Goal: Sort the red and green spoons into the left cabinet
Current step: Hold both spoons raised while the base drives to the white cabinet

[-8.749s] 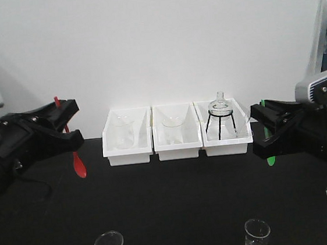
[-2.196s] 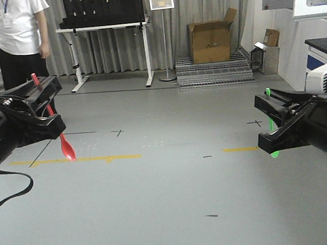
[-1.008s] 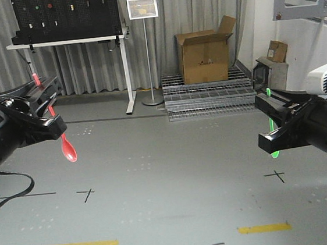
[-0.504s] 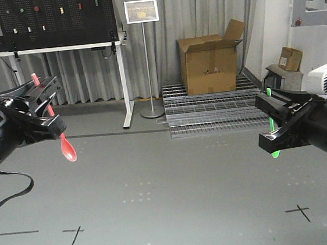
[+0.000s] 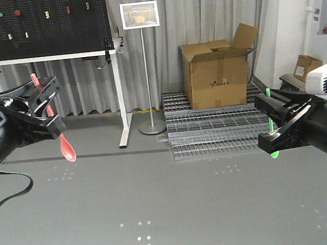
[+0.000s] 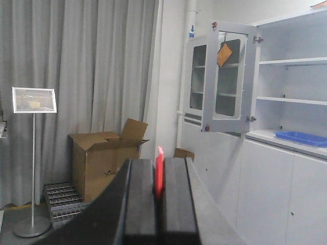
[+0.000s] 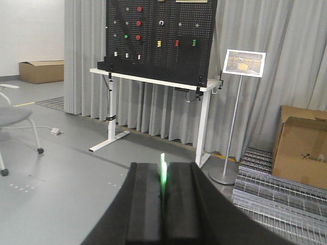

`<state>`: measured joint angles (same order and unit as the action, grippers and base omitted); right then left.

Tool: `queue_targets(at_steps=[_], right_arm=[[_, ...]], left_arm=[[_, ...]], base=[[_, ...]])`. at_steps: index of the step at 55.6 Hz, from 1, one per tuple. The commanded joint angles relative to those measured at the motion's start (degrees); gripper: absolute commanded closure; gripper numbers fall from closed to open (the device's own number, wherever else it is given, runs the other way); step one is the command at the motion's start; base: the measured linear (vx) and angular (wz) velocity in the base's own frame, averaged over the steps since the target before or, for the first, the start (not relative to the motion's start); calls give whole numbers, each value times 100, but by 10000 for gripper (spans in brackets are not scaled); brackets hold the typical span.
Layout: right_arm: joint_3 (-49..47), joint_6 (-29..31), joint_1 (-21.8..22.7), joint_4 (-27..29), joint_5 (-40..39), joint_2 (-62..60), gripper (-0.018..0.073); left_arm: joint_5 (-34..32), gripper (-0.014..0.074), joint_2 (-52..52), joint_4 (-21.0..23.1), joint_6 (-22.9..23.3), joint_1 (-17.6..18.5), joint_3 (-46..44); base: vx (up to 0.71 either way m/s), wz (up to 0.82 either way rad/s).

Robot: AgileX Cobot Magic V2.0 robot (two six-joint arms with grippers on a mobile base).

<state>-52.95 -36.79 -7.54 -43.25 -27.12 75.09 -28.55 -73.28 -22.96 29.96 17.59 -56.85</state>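
Note:
My left gripper (image 5: 49, 109) is shut on the red spoon (image 5: 67, 149), whose bowl hangs down below the jaws at the left of the front view. In the left wrist view the red handle tip (image 6: 159, 171) sticks up between the closed black fingers (image 6: 140, 199). My right gripper (image 5: 272, 124) is shut on the green spoon (image 5: 275, 153), bowl down, at the right. Its green handle tip (image 7: 162, 179) shows between the fingers (image 7: 145, 204). A pale grey cabinet (image 6: 286, 102) with flat shelves and an open glass door (image 6: 227, 84) stands at the right of the left wrist view, well away from both grippers.
A blue tray (image 6: 301, 138) lies on the cabinet's counter. Ahead are an open cardboard box (image 5: 217, 73) on metal grating (image 5: 211, 132), a sign stand (image 5: 145, 72), a desk with a black pegboard (image 5: 42, 24), and grey curtains. An office chair (image 7: 15, 122) stands on the grey floor.
The black table with white trays from the oldest frame is gone; the room has slid past and the box, sign stand and pegboard now look nearer. Both grippers still hold their spoons the same way.

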Motion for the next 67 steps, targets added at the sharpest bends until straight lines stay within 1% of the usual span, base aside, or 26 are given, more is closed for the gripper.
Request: queue_targets(at_steps=[1, 37, 67], right_arm=[[-154, 13, 5, 134, -332, -147, 568], [-154, 13, 5, 134, -332, -147, 568], [-154, 13, 5, 134, -332, -147, 568]], left_arm=[[-396, 603, 179, 111, 34, 20, -168], [-398, 603, 179, 111, 34, 20, -168], [-393, 603, 179, 111, 34, 20, -168]], base=[[69, -1], [67, -5], [61, -2]])
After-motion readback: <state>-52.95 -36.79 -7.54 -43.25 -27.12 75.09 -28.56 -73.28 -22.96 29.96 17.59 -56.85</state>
